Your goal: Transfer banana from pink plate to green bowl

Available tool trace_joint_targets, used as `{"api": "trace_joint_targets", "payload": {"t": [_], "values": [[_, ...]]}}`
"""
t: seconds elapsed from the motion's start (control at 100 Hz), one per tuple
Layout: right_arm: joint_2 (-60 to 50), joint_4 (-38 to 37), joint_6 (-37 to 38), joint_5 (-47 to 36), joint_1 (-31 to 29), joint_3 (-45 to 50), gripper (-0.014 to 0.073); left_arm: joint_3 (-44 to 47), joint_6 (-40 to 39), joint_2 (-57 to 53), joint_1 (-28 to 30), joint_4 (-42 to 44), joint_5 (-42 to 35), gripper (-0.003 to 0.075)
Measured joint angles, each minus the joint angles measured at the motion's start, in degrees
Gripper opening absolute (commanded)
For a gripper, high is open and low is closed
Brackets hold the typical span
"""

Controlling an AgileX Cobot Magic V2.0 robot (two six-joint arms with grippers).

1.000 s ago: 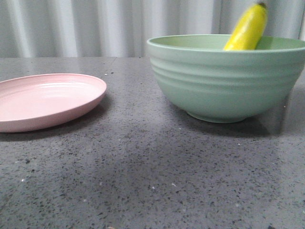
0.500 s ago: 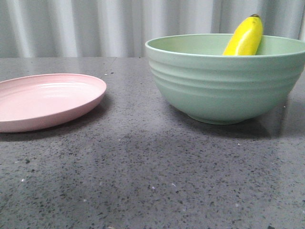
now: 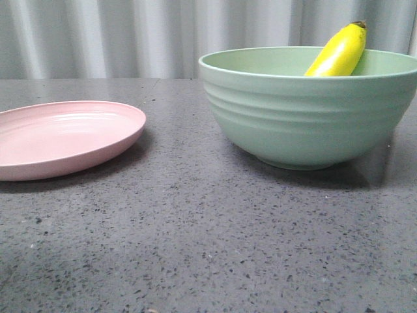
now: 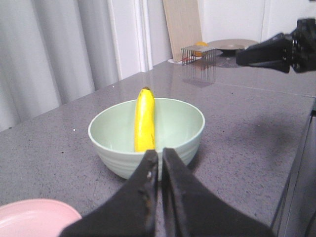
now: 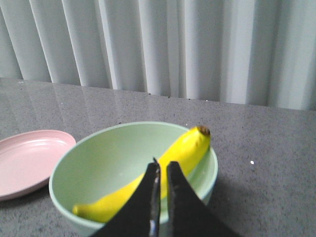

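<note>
I read no brand, label or writing on anything in my feeds.

The table [image 3: 195, 235], a dark speckled grey slab, fills the front view, with pale pleated curtains [image 3: 130, 36] behind it. In that view the green bowl [image 3: 306, 111] stands at about 2 o'clock from the centre, upright on its small foot, ridges running round its outside. The pink plate [image 3: 62, 137] lies flat at about 9 o'clock, well apart from the bowl, and I see nothing on it.

The banana [image 3: 339, 52] is inside the green bowl, leaning against the far right part of the rim. Its dark tip pokes above the rim toward 1 o'clock in the front view; my right wrist view shows its other end up at the bowl's near left rim.

Neither arm shows in the front view. My left wrist feed has the left end effector [image 4: 160, 160] hanging above the table with the bowl just beyond its tips, its two dark fingers pressed nearly together with only a slit between them and nothing held. The right end effector [image 5: 162, 173] hovers over the bowl's near rim, its fingers likewise drawn almost together and empty, apart from the banana. In the left wrist feed I also catch the right arm [image 4: 276, 49] stretched out level at about 2 o'clock, and a wire rack [image 4: 199, 53] far back on the table.
</note>
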Motion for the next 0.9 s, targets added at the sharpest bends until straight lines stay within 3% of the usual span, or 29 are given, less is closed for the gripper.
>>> {"api": "trace_joint_targets", "payload": {"t": [0.28,0.72,0.9], "values": [[-8.03,0.0,0.0,-0.26,0.0,9.42,-0.0064,9.53,0.0,-13.86,0.0,-0.72,0.43,-0.002],[-8.01,0.0,0.0,0.09,0.0,12.69,-0.0064,17.19,0.0,-14.91,0.0,-0.73,0.28,-0.002],[-8.01,0.0,0.0,0.09,0.0,12.69,-0.0064,20.34,0.0,-14.91,3.17,-0.64,-2.5,-0.002]]}}
